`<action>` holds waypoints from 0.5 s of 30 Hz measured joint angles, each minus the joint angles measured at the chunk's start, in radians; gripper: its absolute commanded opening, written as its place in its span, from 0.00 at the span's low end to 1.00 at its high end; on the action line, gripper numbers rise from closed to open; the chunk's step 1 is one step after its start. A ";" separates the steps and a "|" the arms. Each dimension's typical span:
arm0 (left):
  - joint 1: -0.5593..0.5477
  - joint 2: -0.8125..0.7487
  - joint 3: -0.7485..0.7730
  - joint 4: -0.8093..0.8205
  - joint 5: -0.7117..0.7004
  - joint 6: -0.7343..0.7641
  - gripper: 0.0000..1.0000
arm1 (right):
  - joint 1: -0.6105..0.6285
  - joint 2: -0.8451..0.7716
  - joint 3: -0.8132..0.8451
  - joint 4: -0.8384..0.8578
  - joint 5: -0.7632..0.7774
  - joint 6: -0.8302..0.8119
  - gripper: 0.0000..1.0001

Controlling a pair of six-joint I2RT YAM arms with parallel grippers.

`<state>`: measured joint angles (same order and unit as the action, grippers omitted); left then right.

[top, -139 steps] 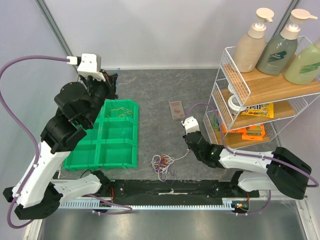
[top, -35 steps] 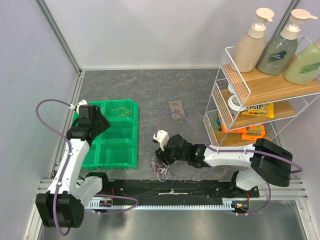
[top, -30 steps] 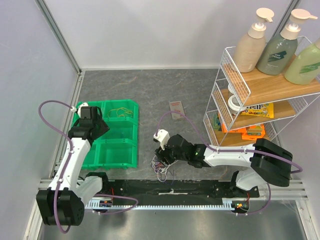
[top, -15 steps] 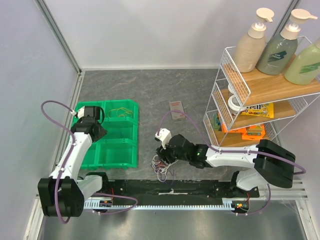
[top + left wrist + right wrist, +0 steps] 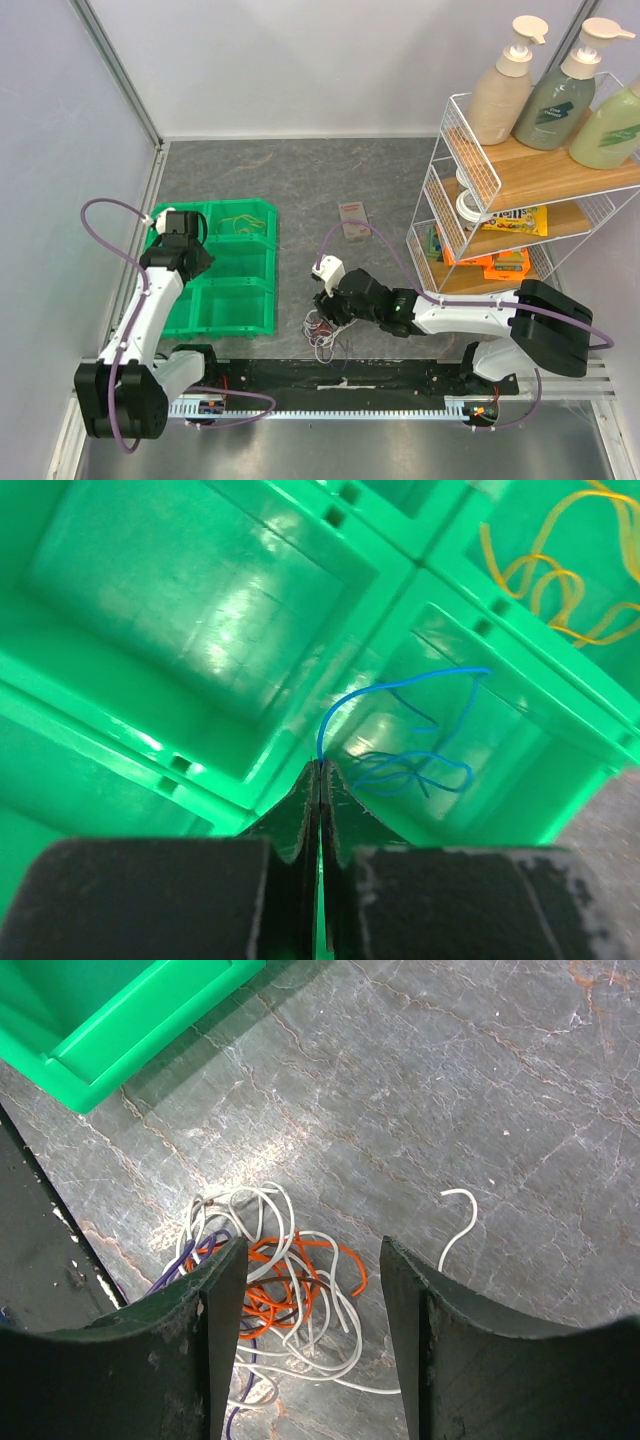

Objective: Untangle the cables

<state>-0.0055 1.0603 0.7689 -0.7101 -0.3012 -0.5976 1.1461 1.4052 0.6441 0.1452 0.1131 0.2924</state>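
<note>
Blue cable [image 5: 400,685] — green tray [image 5: 235,305]

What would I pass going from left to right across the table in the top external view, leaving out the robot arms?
green tray → tangle of cables → wire shelf rack

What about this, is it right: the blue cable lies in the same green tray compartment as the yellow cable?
Wrong. The blue cable lies one green tray compartment over from the yellow cable, across a divider; the left wrist view shows it.
</note>
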 measured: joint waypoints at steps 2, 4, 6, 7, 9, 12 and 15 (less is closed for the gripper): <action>-0.011 -0.023 0.005 0.000 0.024 0.004 0.02 | 0.000 0.000 0.000 0.000 0.002 0.001 0.63; -0.033 -0.037 0.010 0.003 0.069 0.007 0.02 | 0.000 0.000 0.000 0.000 0.003 0.003 0.63; -0.054 -0.025 0.016 0.011 0.124 0.010 0.02 | 0.000 0.000 0.000 0.000 0.006 0.003 0.63; -0.064 -0.007 0.019 0.014 0.153 0.011 0.02 | 0.000 0.000 0.000 0.000 0.008 0.003 0.63; -0.081 0.041 0.023 0.026 0.200 0.011 0.02 | 0.000 0.000 0.000 0.000 0.012 0.003 0.63; -0.092 0.096 0.023 0.031 0.240 0.011 0.31 | 0.000 0.000 0.000 0.000 0.021 0.007 0.64; -0.092 0.089 0.023 0.023 0.238 0.008 0.56 | 0.000 0.000 0.000 -0.001 0.030 0.013 0.64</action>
<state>-0.0978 1.1488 0.7921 -0.6868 -0.0631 -0.5892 1.1461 1.4052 0.6441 0.1444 0.1429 0.3058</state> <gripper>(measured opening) 0.378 0.634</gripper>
